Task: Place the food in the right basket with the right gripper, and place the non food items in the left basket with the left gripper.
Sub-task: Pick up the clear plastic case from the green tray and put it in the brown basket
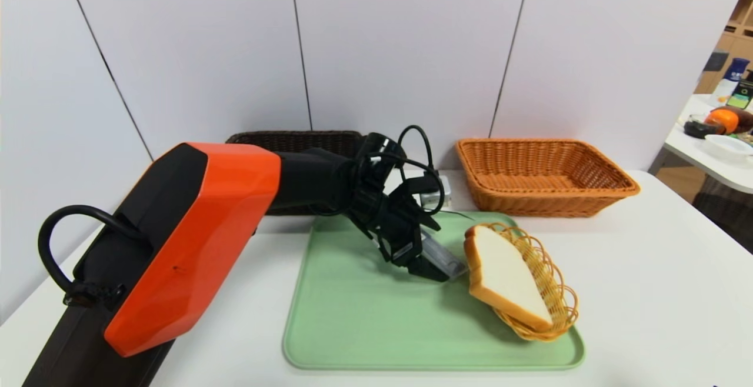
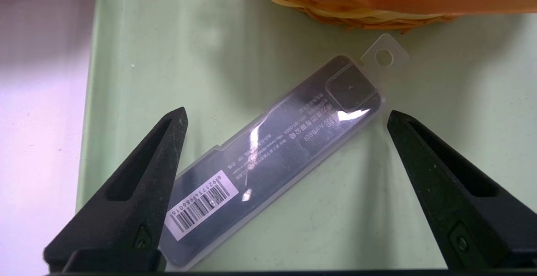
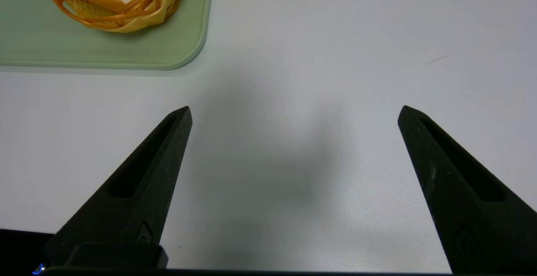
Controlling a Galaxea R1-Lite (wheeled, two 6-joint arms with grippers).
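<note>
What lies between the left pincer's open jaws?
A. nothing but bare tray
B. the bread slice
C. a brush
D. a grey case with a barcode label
D: in the left wrist view the left pincer stands open over the case, which lies on the green tray.

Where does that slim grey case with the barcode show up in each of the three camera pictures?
Head view: the case lies mid-tray, mostly hidden under the left gripper.
Left wrist view: the case lies diagonally, centre frame, between the open jaws.
Right wrist view: not in it.
Shared landmark: the green tray.
</note>
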